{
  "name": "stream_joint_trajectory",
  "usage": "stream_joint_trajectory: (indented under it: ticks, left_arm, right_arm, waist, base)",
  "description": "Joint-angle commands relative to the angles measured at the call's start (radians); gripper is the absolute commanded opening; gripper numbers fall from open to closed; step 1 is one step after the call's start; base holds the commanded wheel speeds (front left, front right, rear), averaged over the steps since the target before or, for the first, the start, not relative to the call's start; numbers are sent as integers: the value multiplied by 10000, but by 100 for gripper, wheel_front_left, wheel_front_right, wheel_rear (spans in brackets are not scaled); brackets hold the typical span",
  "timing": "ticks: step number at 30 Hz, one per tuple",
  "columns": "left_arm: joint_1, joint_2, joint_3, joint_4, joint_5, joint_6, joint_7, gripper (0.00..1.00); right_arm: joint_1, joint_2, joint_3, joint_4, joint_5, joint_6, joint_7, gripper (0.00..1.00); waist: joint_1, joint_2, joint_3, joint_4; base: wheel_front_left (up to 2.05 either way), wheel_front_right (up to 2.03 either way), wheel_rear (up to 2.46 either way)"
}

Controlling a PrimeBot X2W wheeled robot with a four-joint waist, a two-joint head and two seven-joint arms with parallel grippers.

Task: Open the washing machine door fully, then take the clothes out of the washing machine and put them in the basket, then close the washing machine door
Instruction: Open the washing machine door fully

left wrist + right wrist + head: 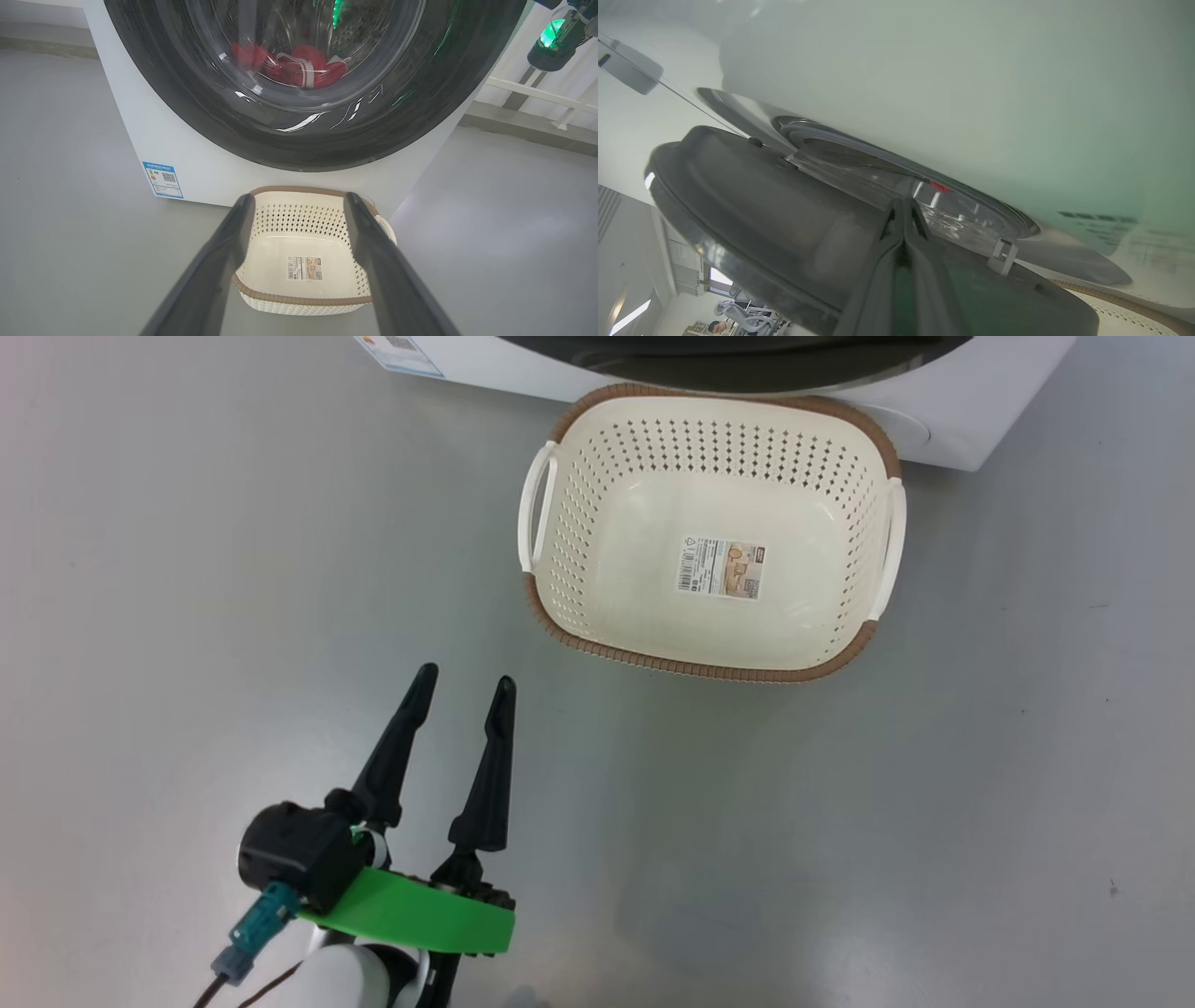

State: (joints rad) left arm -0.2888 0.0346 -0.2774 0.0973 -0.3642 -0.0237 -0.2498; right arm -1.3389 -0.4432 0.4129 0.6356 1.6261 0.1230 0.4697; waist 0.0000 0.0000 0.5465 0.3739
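While the left gripper (467,675) gapes empty lower left, the cream perforated plastic basket (691,667) sits apart, upper right of it; right gripper (904,205) closed tight.

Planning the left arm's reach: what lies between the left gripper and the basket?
Bare grey floor, nothing else, as the head view shows. The open left gripper sits well apart from the basket.

Robot's left tool (466,677): 2 long blk fingers (397,747).
Blk housing (294,854), green plate (411,915), teal plug (266,915) w/ cable (229,966), white forearm (341,980).
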Motion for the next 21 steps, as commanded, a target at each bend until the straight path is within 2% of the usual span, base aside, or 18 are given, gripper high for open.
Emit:
stream_joint_trajectory:
  ticks: [1,9,21]
  left_arm:
    - [-40,156,270,-266,-51,87,-120,100]
    - [37,156,265,-292,-17,132,-120,100]
    - [141,156,288,-259,96,112,-120,100]
  right_arm:
    - [16,298,166,-219,43,77,195,0]
    - [397,362,118,-399,213,77,677,0]
    - [1626,573,645,-1244,-91,77,1238,0]
  waist:
    - [0,0,-20,10]
    - [0,0,-255,-37]
    - [0,0,-740,-243]
  base:
    - [0,0,0]
    - [0,0,0]
    - [0,0,0]
